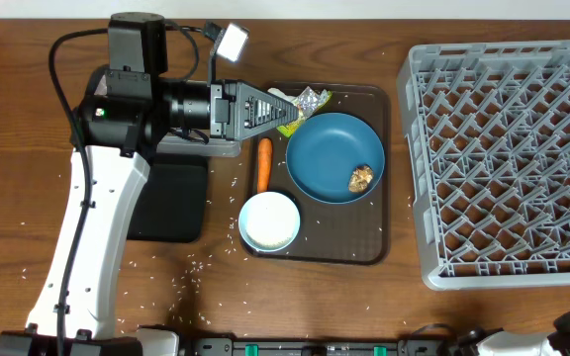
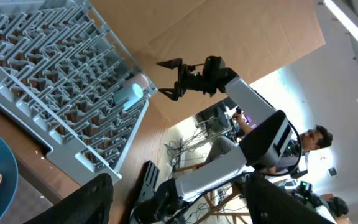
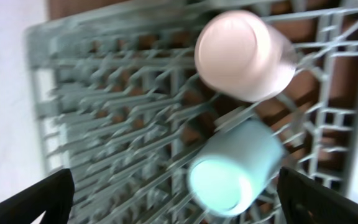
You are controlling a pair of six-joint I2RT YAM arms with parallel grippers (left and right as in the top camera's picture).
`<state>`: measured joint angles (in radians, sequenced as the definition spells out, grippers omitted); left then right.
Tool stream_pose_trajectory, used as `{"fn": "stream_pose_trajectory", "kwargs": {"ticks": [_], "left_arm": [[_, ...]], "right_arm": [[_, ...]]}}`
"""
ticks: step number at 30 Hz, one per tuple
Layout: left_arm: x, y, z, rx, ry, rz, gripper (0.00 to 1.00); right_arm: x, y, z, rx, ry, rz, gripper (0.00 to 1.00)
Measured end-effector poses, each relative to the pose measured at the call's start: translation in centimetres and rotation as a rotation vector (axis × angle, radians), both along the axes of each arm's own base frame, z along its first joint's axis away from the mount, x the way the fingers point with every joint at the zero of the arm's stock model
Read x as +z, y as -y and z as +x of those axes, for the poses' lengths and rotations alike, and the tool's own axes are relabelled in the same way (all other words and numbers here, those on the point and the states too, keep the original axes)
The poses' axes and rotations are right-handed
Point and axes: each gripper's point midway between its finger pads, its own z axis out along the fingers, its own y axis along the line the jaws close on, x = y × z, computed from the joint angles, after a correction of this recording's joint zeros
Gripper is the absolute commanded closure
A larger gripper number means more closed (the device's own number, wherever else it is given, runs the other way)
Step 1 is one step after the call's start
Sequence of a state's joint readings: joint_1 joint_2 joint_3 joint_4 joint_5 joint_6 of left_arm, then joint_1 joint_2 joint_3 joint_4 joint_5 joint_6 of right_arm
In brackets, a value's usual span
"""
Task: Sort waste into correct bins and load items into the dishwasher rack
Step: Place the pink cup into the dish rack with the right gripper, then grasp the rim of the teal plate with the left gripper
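Note:
My left gripper (image 1: 283, 112) is open and empty, reaching out level over the brown tray's back left corner, beside the green-and-silver foil wrapper (image 1: 312, 98). The carrot (image 1: 263, 163) lies left of the dark-blue plate (image 1: 330, 153), which holds the brown food lump (image 1: 361, 178). The white bowl (image 1: 269, 220) sits in front of them. The pink cup (image 3: 244, 55) and light-blue cup (image 3: 232, 169) lie in the grey rack (image 1: 503, 158). My right gripper (image 3: 176, 208) is open above the cups, and it also shows in the left wrist view (image 2: 166, 79). The tissue is out of view.
The brown serving tray (image 1: 376, 247) holds the plate, bowl and carrot. The black tray (image 1: 171, 203) lies to its left. The clear tub (image 1: 206, 148) is mostly hidden under my left arm. Rice grains (image 1: 196, 265) are scattered on the wooden table.

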<state>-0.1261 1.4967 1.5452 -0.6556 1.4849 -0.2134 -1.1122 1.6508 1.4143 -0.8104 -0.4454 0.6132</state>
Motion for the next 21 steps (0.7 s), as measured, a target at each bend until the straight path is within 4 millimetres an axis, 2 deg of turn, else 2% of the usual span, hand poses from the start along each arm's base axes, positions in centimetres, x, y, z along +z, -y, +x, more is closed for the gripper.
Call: {"fn": "stream_pose_trajectory", "kwargs": {"ticks": [2, 6, 9, 10, 12, 15, 17, 21], "left_arm": [[-0.1, 0.0, 0.2, 0.01, 0.001, 0.008, 0.33], [-1.0, 0.1, 1.0, 0.059, 0.005, 0.056, 0.33], [-2.5, 0.5, 1.9, 0.126, -0.006, 0.136, 0.33], [-3.2, 0.6, 2.1, 0.153, -0.018, 0.174, 0.33], [-5.4, 0.5, 2.8, 0.23, -0.045, 0.289, 0.33], [-9.1, -0.1, 3.3, 0.34, -0.074, 0.5, 0.33], [-11.3, -0.7, 3.3, 0.401, -0.057, 0.655, 0.33], [-14.2, -1.1, 3.5, 0.458, 0.004, 0.872, 0.33]], "right_arm": [[1.8, -0.9, 0.6, 0.042, 0.055, -0.013, 0.01], [7.8, -3.9, 1.4, 0.156, 0.174, -0.125, 0.01], [12.6, -8.4, 2.5, 0.29, 0.238, -0.246, 0.01], [14.4, -10.8, 3.1, 0.36, 0.262, -0.301, 0.01], [16.3, -14.3, 3.8, 0.468, 0.288, -0.364, 0.01], [17.2, -20.2, 4.6, 0.659, 0.291, -0.423, 0.01], [16.5, -22.6, 4.8, 0.745, 0.256, -0.429, 0.01], [14.1, -26.4, 5.1, 0.892, 0.145, -0.43, 0.01]]}}
